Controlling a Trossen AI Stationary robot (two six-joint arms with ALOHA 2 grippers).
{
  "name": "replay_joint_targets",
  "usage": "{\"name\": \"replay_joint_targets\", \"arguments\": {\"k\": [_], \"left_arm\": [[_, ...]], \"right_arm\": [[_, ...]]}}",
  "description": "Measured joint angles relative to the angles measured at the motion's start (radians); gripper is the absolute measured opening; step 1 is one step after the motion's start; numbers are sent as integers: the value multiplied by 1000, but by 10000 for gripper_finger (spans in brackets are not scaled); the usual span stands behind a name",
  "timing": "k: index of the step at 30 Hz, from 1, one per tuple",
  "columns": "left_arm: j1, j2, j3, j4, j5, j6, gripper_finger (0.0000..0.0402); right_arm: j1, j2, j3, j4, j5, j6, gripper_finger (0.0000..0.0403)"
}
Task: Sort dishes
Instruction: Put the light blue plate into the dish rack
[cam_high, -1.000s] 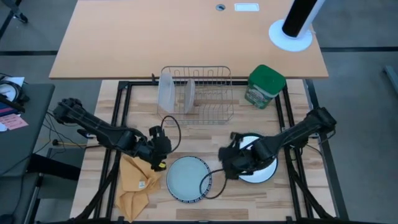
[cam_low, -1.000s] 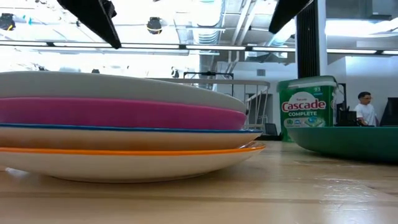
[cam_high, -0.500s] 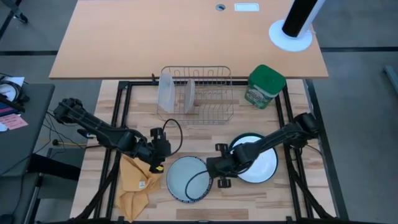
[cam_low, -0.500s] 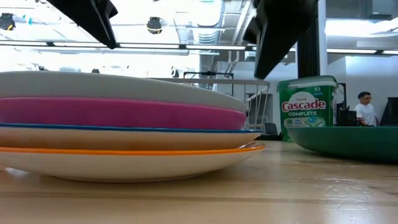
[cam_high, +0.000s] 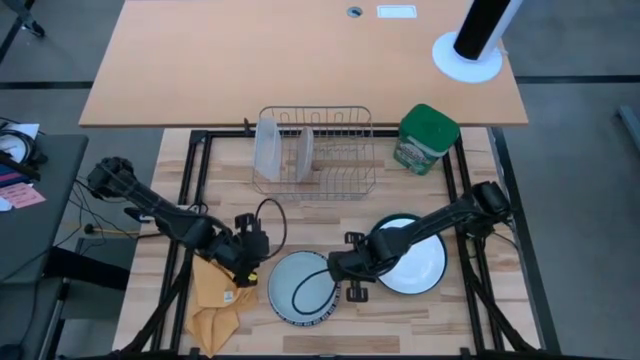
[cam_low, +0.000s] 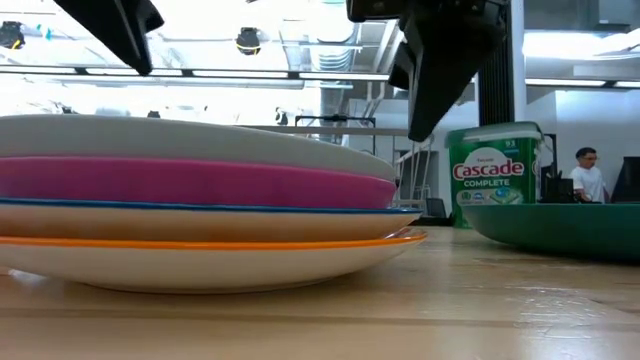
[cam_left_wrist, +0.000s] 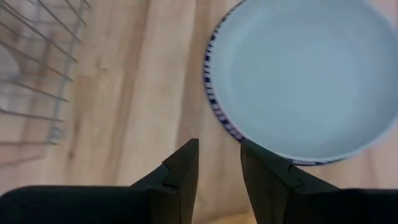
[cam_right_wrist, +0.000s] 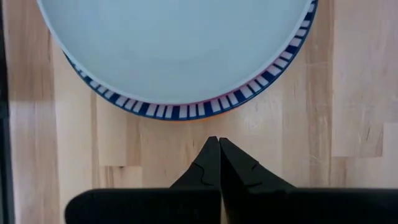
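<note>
plate stack (cam_high: 301, 287) left of large plate (cam_high: 420, 268)

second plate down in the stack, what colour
Magenta-pink plate, directly under the grey top plate; the low view shows it best.

A wire dish rack (cam_high: 322, 152) stands on the wooden desk (cam_high: 230, 175), holding two upright pale plates (cam_high: 267, 148). A green detergent canister (cam_high: 427, 139) sits beside it. A crumpled yellow cloth (cam_high: 218, 297) lies near the front.

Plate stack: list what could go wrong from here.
1. The right gripper is shut beside the plate stack; shut jaws may shove it, not grasp.
2. Four plates lie nested; lifting the grey one may drag the pink one.
3. The left gripper, open, is close and could collide.
</note>
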Motion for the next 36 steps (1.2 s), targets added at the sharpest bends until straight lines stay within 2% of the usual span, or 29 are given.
{"name": "replay_joint_targets", "arguments": {"k": [6, 9, 17, 25, 36], "left_arm": [[-81, 1, 0, 19, -1, -87, 114], [-112, 16, 0, 78, -25, -105, 114], [-163, 138, 0, 235, -50, -42, 114], [-160, 285, 0, 235, 56, -7, 114], [-124, 376, 0, 235, 139, 33, 114]], "right_arm": [[5, 5, 0, 37, 9, 38, 0], [31, 5, -7, 89, 70, 94, 0], [109, 2, -10, 108, 102, 54, 0], [138, 5, -10, 122, 193, 21, 0], [143, 6, -10, 126, 199, 24, 0]]}}
